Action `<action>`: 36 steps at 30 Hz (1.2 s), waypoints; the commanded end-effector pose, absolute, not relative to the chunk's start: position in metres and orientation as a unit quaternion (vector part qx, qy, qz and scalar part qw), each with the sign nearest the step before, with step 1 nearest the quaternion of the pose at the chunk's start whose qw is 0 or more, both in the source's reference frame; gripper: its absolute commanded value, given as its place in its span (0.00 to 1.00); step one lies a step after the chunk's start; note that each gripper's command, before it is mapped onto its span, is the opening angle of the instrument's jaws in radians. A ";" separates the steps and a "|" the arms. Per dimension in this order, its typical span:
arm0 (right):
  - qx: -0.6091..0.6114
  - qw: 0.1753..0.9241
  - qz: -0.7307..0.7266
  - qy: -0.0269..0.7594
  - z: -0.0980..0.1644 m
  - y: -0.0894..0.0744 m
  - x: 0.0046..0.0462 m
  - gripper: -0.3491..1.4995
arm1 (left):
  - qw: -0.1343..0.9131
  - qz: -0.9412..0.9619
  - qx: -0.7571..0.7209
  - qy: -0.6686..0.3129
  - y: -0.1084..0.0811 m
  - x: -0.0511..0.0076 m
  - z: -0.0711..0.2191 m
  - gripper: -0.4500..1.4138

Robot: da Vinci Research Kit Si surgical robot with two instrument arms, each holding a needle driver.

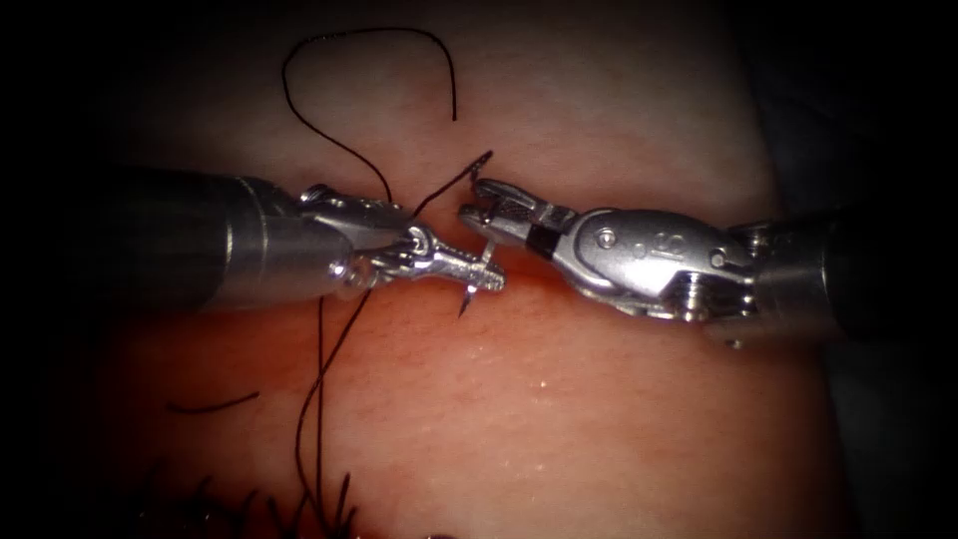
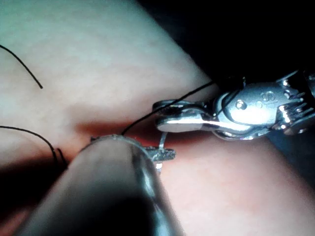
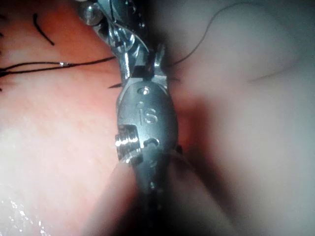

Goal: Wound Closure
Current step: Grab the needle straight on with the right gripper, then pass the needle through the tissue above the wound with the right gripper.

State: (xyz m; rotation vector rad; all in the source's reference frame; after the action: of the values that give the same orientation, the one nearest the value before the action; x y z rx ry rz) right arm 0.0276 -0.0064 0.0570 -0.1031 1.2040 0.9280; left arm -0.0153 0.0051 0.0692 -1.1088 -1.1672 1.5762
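A surgical practice bench in a lab: a pale slab of pork tissue [image 1: 599, 399] lies lit against darkness, a red-stained cut [image 1: 539, 274] across its middle. Two metal robot tools meet over it from nine and three o'clock. Black thread [image 1: 329, 110] loops toward twelve; finished stitches [image 1: 299, 509] sit near six.

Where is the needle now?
In the endoscope view, the needle sits over the cut at centre, gripped by the left hand, the right hand just above.
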 end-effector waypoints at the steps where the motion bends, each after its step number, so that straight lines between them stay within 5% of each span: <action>1: -0.042 0.720 0.425 0.547 0.057 -0.007 0.0282 0.00 | 0.429 0.632 -0.444 -0.468 0.005 -0.0159 0.070 0.00; 6: -0.023 0.705 0.451 0.547 0.057 -0.007 0.0280 0.00 | 0.419 0.641 -0.452 -0.457 0.005 -0.0158 0.070 0.00; 12: 0.008 0.709 0.463 0.532 0.058 -0.006 0.0277 0.00 | 0.407 0.660 -0.462 -0.431 0.005 -0.0156 0.070 0.81; 13: 0.016 0.709 0.465 0.530 0.058 -0.006 0.0276 0.00 | 0.404 0.665 -0.465 -0.423 0.005 -0.0156 0.070 0.87; 28: 0.052 0.732 0.430 0.526 0.062 -0.002 0.0258 0.00 | 0.237 0.786 -0.524 -0.228 0.001 -0.0155 0.071 0.99; 34: 0.024 0.762 0.360 0.538 0.064 -0.002 0.0258 0.00 | 0.231 0.816 -0.502 -0.171 0.001 -0.0154 0.073 0.78; 36: 0.017 0.770 0.336 0.542 0.065 -0.003 0.0263 0.00 | 0.216 0.811 -0.509 -0.191 0.001 -0.0150 0.073 0.58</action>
State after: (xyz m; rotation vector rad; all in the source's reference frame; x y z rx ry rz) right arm 0.0257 -0.0025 0.0643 0.0365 1.1744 0.7237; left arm -0.0144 0.0011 0.0727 -1.4056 -0.5368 2.2546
